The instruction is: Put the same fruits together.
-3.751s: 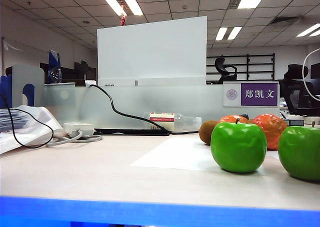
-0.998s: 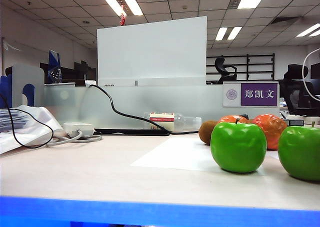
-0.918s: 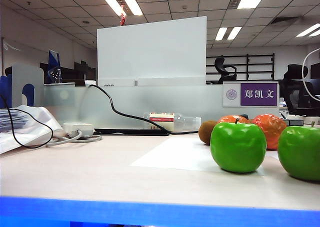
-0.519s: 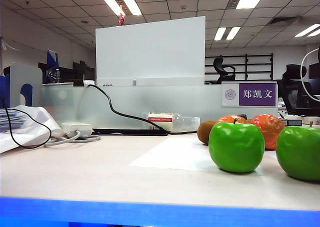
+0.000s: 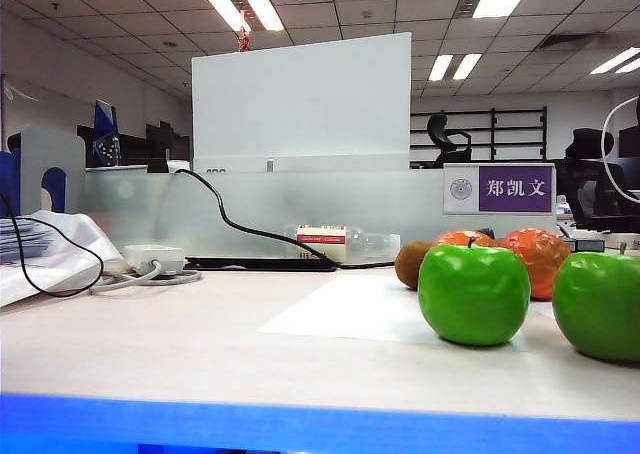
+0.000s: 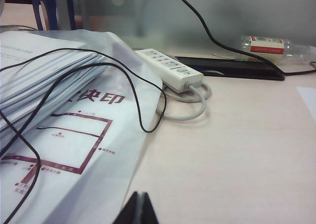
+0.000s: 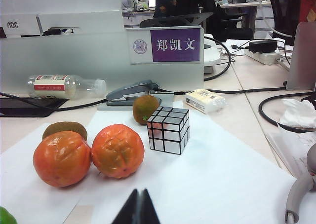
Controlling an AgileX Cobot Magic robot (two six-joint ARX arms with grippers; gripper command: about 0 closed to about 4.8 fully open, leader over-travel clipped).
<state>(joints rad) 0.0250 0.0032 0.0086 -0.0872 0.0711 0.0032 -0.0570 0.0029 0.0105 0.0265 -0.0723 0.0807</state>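
Observation:
Two green apples [image 5: 473, 294] [image 5: 598, 304] stand at the front right of the table in the exterior view. Behind them are two orange-red fruits [image 5: 540, 259] [image 5: 465, 238] and a brown kiwi [image 5: 412, 264]. The right wrist view shows the two orange-red fruits [image 7: 61, 159] [image 7: 117, 151] touching side by side on white paper [image 7: 222, 184]. One kiwi [image 7: 64, 130] lies behind them and another kiwi [image 7: 145, 109] farther back. An apple's edge [image 7: 5, 217] peeks in. My right gripper [image 7: 139, 191] is shut and empty, just short of the orange-red pair. My left gripper [image 6: 139, 194] is shut and empty over bare table, beside a plastic bag. Neither gripper shows in the exterior view.
A silver mirror cube [image 7: 168, 129] sits on the paper beside the far kiwi. A stapler [image 7: 131, 92], a small packet [image 7: 205, 100] and a name sign [image 7: 176, 45] stand behind. On the left are a bag of papers [image 6: 59, 135], a power strip [image 6: 170, 68], black cables and a lying bottle [image 6: 276, 46].

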